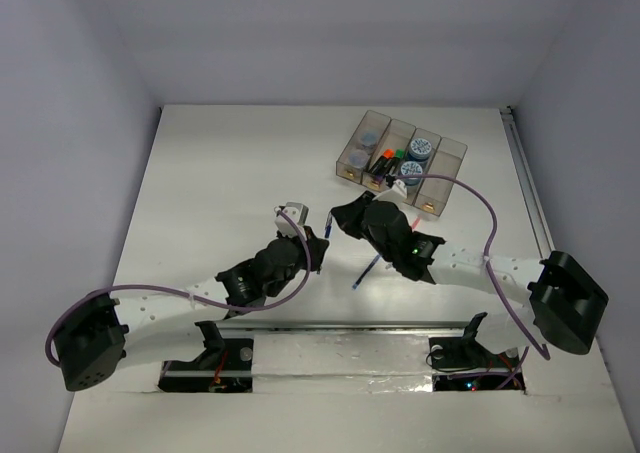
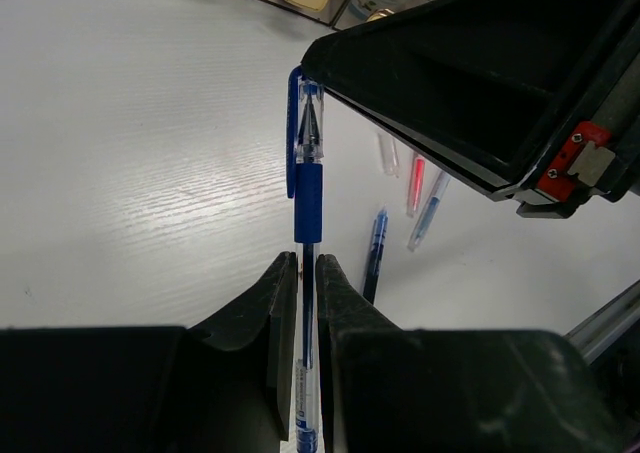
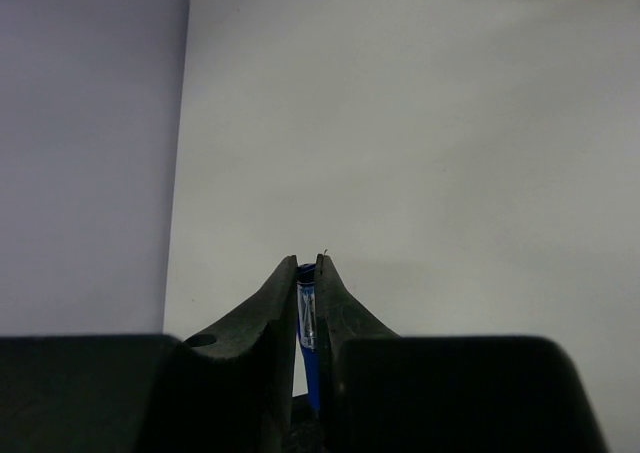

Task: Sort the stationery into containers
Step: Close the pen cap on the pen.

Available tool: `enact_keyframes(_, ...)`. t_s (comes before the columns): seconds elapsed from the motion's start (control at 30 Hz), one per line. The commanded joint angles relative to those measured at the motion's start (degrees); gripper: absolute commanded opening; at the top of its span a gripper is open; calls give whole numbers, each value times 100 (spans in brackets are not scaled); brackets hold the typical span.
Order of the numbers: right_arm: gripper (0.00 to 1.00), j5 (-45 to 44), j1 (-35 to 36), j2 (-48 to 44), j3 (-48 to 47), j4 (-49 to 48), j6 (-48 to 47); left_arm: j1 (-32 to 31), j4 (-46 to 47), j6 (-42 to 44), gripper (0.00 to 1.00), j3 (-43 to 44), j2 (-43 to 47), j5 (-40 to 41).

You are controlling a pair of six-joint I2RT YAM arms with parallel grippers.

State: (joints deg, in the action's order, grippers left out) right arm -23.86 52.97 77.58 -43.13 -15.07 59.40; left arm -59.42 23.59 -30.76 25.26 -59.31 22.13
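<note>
**Table** (image 1: 200, 193): white, carries everything listed.

**Left arm** (image 1: 180, 298): reaches in from the near left to mid-table. Its jaws are clenched on the lower barrel of the blue pen.

**Right arm** (image 1: 480, 268): reaches in from the near right and meets the left arm at mid-table. Its jaws are clenched on the cap end of the same pen.

**Containers** (image 1: 447, 163): four joined bins at the far right, beyond both arms and nearer the right one. Patterned rolls (image 1: 420, 148) and markers (image 1: 388, 158) already lie inside.

**Blue pen** (image 2: 308, 198): held off the table, pinched at both ends. Its long axis runs straight out from the left jaws towards the bins, with the cap leading into the right jaws.

- Judgement: this is a handover. One grip must release before the pen can travel. The right arm is better placed to carry it, and it would have to turn the pen lengthwise to a bin.

**Loose pens**: a second blue pen (image 1: 367, 271) and a red pen (image 2: 415, 185) lie on the table under the right arm, unsorted.
</note>
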Motion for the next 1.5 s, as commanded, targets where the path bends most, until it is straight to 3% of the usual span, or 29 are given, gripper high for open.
enact_keyframes(0.0,0,346,73,-103,-116,-40,81,27,339,193,0,49,183,318)
enact_keyframes(0.7,0,724,126,-182,86,109,-42,80,163,545,0,541,218,494)
enact_keyframes(1.27,0,1199,126,134,-309,637,-271,185,233,668,0,586,473,486)
enact_keyframes(1.47,0,980,126,178,-415,830,-359,185,233,606,0,472,534,415)
